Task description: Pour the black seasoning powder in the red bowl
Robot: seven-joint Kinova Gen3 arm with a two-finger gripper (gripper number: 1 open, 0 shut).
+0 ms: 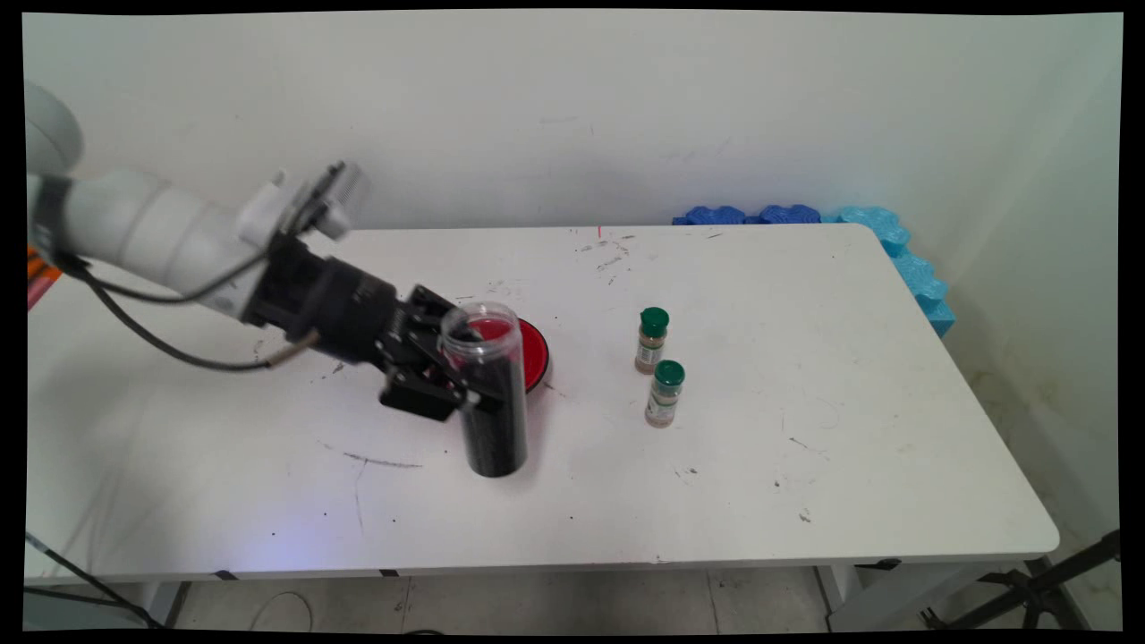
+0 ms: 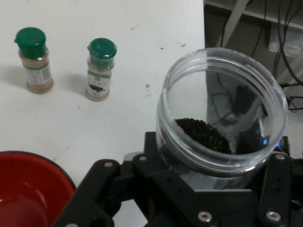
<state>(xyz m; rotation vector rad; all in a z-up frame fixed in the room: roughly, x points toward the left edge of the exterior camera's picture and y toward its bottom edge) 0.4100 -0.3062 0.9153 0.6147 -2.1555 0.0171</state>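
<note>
Clamping open clear jar (image 1: pixel 490 394) of dark grains, gripper (image 1: pixel 452 376), red bowl (image 1: pixel 534 353) behind

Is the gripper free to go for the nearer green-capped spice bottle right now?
Probably not as things stand: the gripper is shut on the open clear jar of dark grains, so its fingers are occupied. The table between the jar and the spice bottle looks bare, so the path itself seems free.

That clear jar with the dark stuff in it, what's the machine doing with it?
The white arm's black gripper has its fingers closed around a tall clear plastic jar, lidless and mostly full of dark grains. The jar is about upright, just in front of a red bowl on the white table. Two small green-capped spice bottles stand to the right, untouched.
</note>
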